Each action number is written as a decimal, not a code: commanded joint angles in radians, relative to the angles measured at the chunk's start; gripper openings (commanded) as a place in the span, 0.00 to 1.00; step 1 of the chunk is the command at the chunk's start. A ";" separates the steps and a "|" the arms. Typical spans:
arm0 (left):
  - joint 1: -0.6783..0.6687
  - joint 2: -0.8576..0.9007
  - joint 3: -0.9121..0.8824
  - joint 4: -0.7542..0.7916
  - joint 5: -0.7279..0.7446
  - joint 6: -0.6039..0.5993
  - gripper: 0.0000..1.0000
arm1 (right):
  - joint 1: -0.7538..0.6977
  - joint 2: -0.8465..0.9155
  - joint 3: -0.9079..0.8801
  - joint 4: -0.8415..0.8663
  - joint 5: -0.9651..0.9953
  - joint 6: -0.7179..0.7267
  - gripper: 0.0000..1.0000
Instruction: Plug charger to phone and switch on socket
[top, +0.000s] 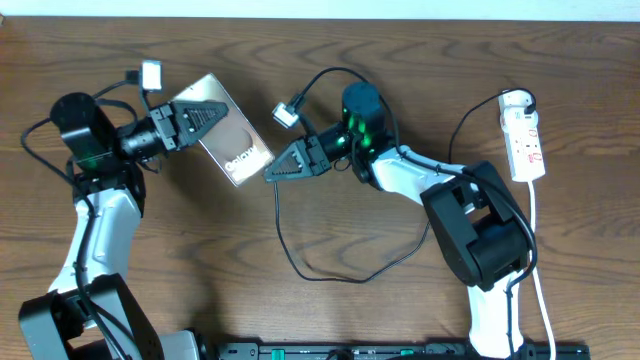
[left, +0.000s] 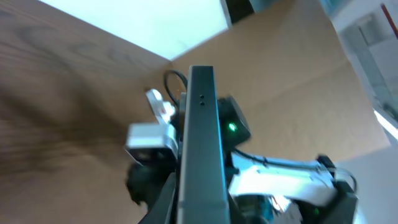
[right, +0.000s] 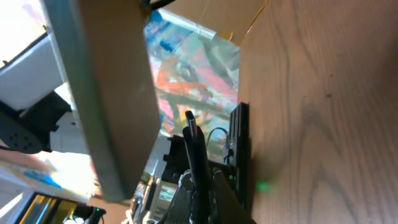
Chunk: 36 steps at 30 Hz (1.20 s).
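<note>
The phone (top: 232, 132), a bronze-brown slab with white "Galaxy" lettering, is held tilted above the table by my left gripper (top: 196, 122), which is shut on its left end. In the left wrist view its grey edge (left: 200, 149) runs upward between the fingers. My right gripper (top: 284, 168) is shut on the charger's black plug tip (right: 194, 146), just right of the phone's lower end, with a small gap. The phone's edge (right: 99, 93) fills the upper left of the right wrist view. The black charger cable (top: 330, 275) loops across the table. The white socket (top: 524, 135) lies at the far right.
The socket's white cord (top: 540, 270) runs down the right side towards the front edge. The right arm's white and black body (top: 470, 220) stands between the grippers and the socket. A black rail (top: 400, 350) runs along the table's front edge.
</note>
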 joint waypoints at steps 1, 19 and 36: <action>-0.002 -0.011 0.002 0.005 0.061 -0.014 0.07 | -0.009 -0.015 0.017 0.000 0.007 -0.005 0.01; 0.243 -0.011 0.003 0.006 0.060 -0.026 0.07 | 0.032 -0.015 -0.027 -0.066 0.020 -0.062 0.01; 0.273 -0.011 0.002 0.006 0.060 -0.021 0.07 | 0.064 -0.038 -0.053 -1.020 0.812 -0.526 0.01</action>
